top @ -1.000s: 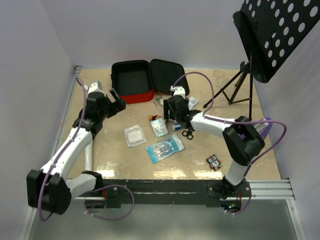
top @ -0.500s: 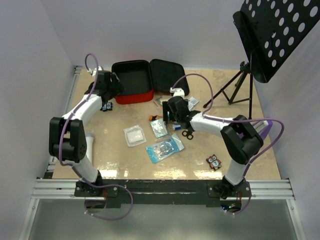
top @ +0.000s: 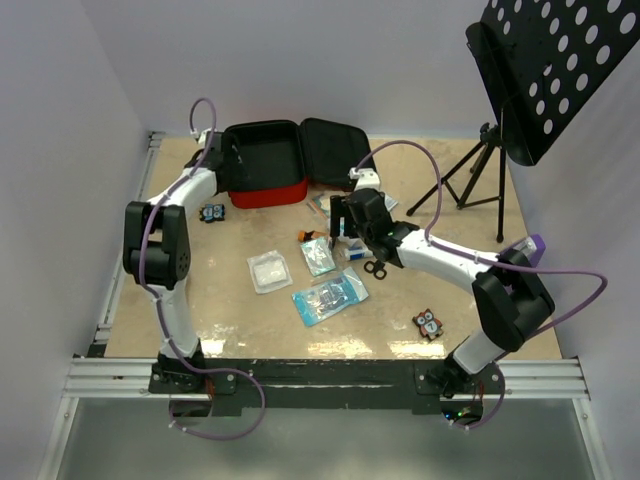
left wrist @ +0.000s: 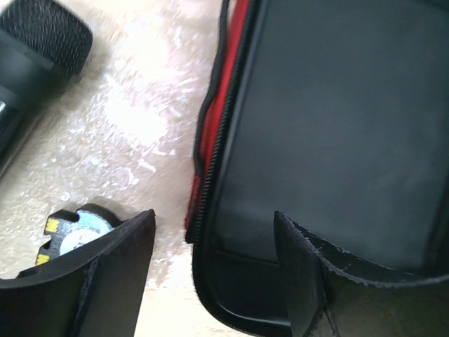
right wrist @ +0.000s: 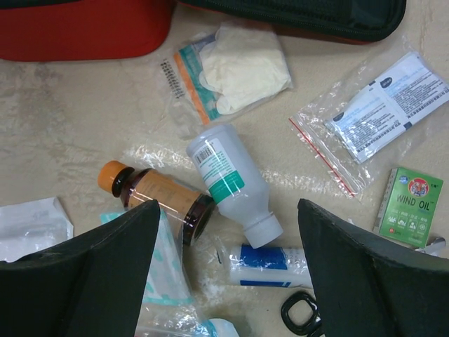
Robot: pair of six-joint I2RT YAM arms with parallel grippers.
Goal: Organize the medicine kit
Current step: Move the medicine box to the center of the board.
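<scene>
Black perforated music stand (top: 555,70) at far right; small owl-like figure (top: 429,323) on tan table (top: 230,320).

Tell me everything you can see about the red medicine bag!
The medicine kit is a red, soft-looking rounded-square case lying wide open at the far side of the table. Both halves face up, showing black lining and a black zipper edge; the deeper half looks empty. Its lid's outside is hidden. The open left tool straddles its left rim; contact is unclear.
</scene>
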